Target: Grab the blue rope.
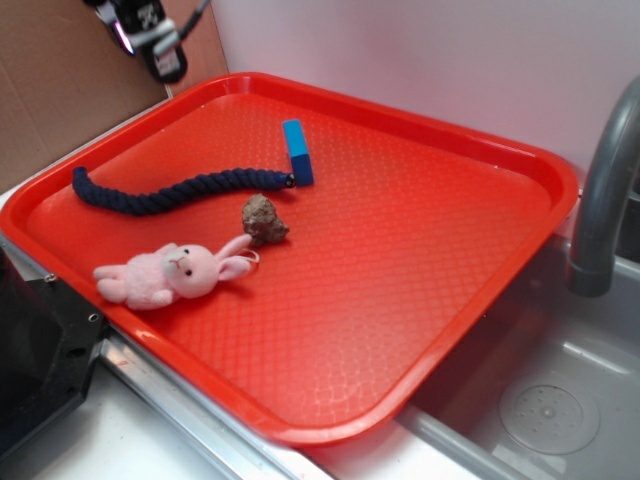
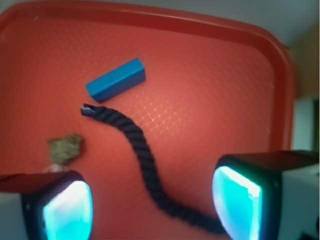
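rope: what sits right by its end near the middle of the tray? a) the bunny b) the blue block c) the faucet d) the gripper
b: one end of the rope lies right next to the blue block on the tray; whether they touch is unclear.

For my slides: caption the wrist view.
Open gripper above a blue rope on a red tray.

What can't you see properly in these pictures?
- End effector, exterior view: cut off by the top edge, so its opening cannot be judged there.
- Blue rope, wrist view: its far end is hidden behind a fingertip.
- Pink bunny: not clearly visible in the wrist view.
- Brown lump: too small and blurred in both views to say what it is.
- Faucet, exterior view: cut off by the right edge.
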